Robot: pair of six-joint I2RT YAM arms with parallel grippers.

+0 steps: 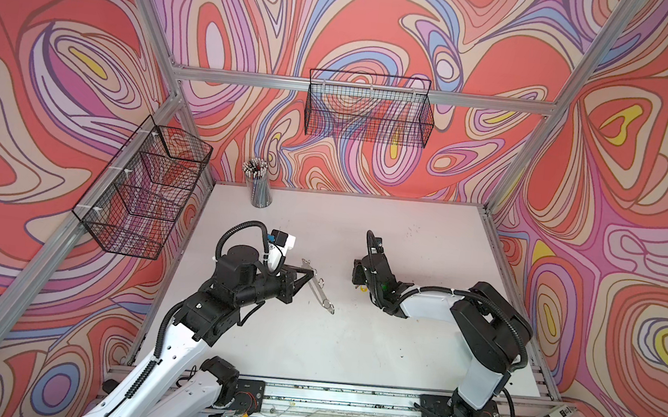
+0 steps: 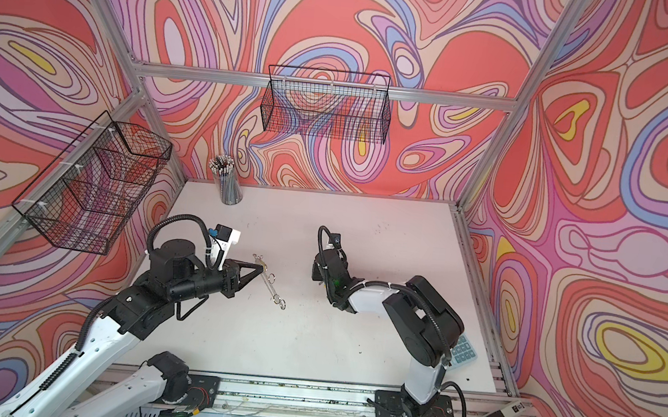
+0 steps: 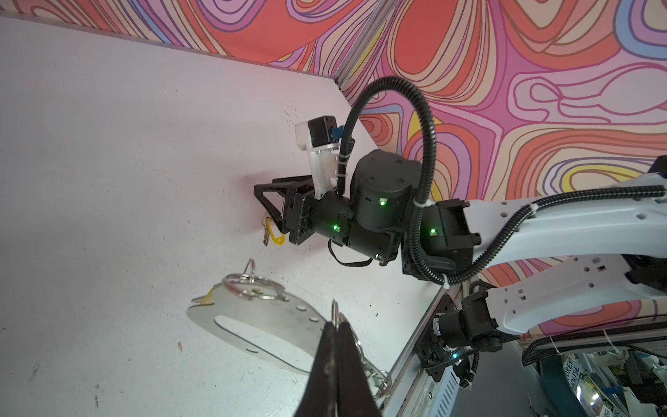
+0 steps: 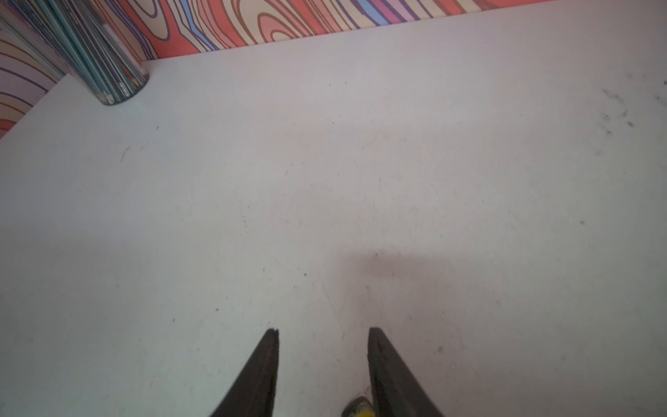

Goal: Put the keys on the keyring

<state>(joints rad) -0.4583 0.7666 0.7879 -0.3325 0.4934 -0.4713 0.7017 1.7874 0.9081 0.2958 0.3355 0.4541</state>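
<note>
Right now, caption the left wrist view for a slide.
Left gripper shut on the keyring; beyond it, right gripper open beside a yellow-tagged key.

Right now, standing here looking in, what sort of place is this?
Probably a robot test booth: two white-and-black robot arms mounted at a white table, silver aluminium framing around swirly printed walls, and black wire baskets hung on it.
</note>
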